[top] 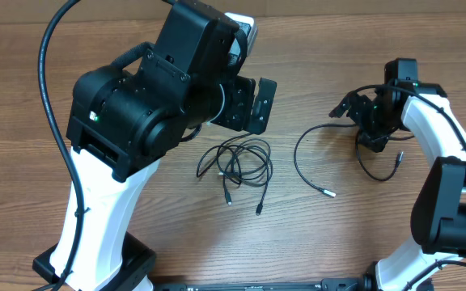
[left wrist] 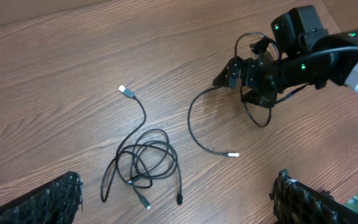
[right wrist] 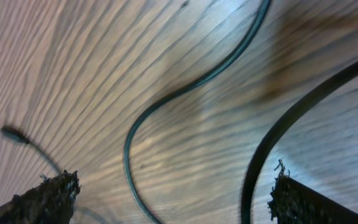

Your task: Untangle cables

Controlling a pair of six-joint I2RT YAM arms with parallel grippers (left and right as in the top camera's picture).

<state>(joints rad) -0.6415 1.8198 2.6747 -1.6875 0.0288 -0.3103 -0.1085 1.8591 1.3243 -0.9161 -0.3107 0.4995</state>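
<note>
The tangled bundle of thin black cords lies on the wooden surface under the left claw, which hovers wide and empty. One loose black cord curves beside the bundle. The right claw is spread wide, low over a dark strand, gripping nothing. The cords are judged light, limp and slippery, best taken near a plug tip.

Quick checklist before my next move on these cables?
1. Left gripper open: ok.
2. Right gripper open: ok.
3. Free cable apart from bundle: ok.
4. Bundle untangled: not ok, loops overlap.
5. Cord between right gripper's fingers: ok, unpinched.
6. Which cable that cord is: the free cable.
</note>
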